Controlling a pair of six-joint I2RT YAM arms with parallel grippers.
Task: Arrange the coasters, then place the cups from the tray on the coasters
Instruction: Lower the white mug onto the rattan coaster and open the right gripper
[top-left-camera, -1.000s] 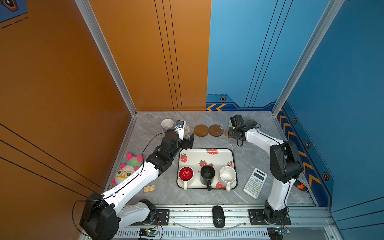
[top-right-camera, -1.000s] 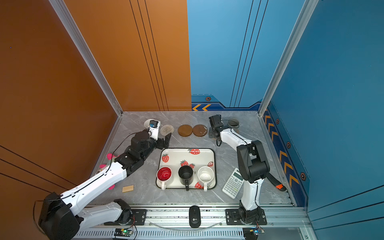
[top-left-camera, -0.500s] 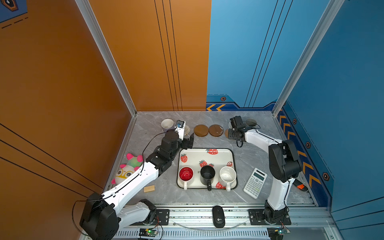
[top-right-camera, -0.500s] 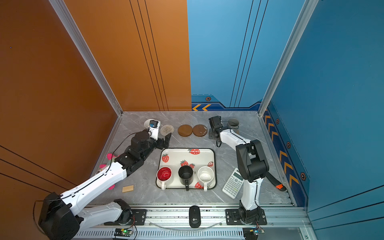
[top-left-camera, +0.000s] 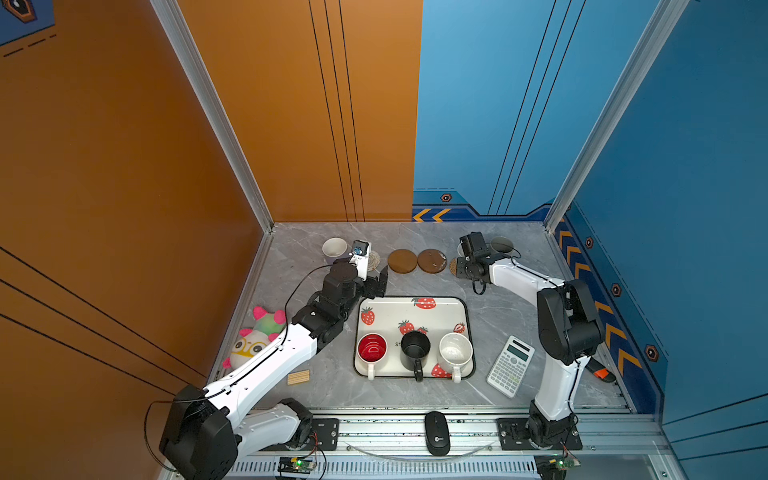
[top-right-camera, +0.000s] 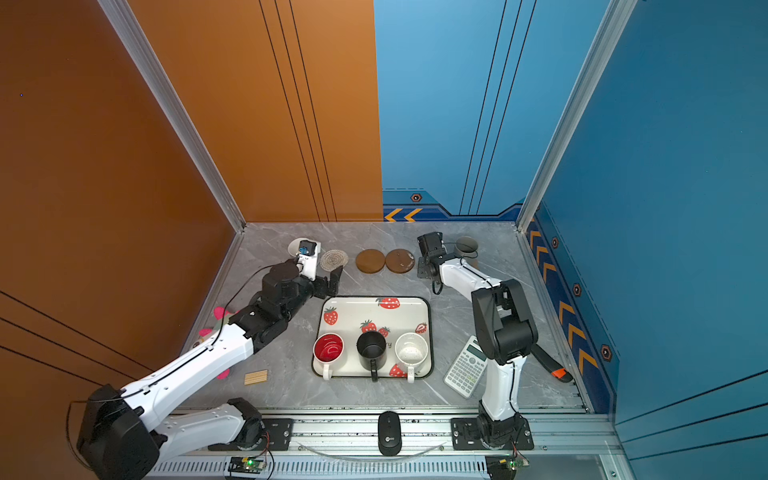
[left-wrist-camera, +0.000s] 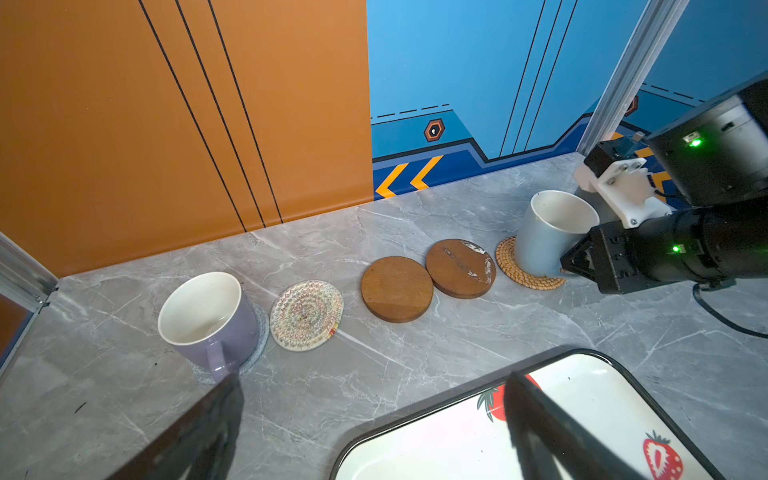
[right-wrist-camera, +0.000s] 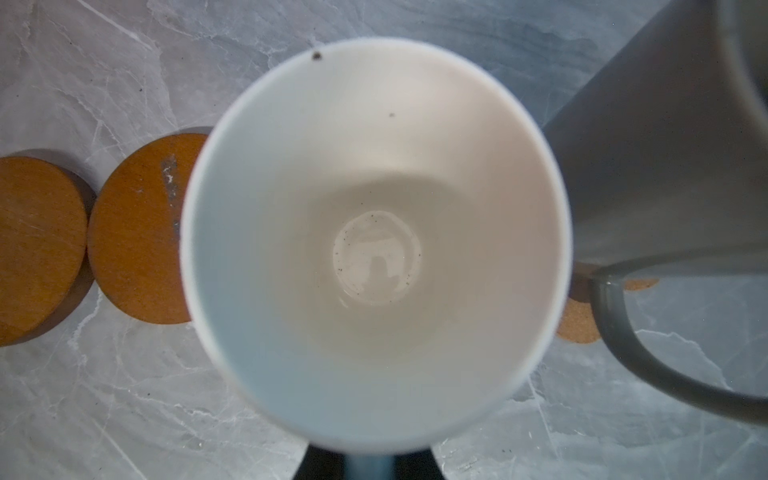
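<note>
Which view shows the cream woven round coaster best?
The left wrist view: cream woven round coaster whole, close, weave clear. Both top views show it small; in a top view the left arm partly hides it. Right wrist view: absent.

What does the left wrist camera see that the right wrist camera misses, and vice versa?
Only the left wrist view shows the lavender mug on its grey-blue woven coaster, the cream woven round coaster, the strawberry-printed tray, and the right gripper holding the light blue mug over the tan rattan coaster. Only the right wrist view shows that mug's inside bottom and the handle of the grey mug. Both share the mug itself, two brown wooden discs and the marble tabletop.
</note>
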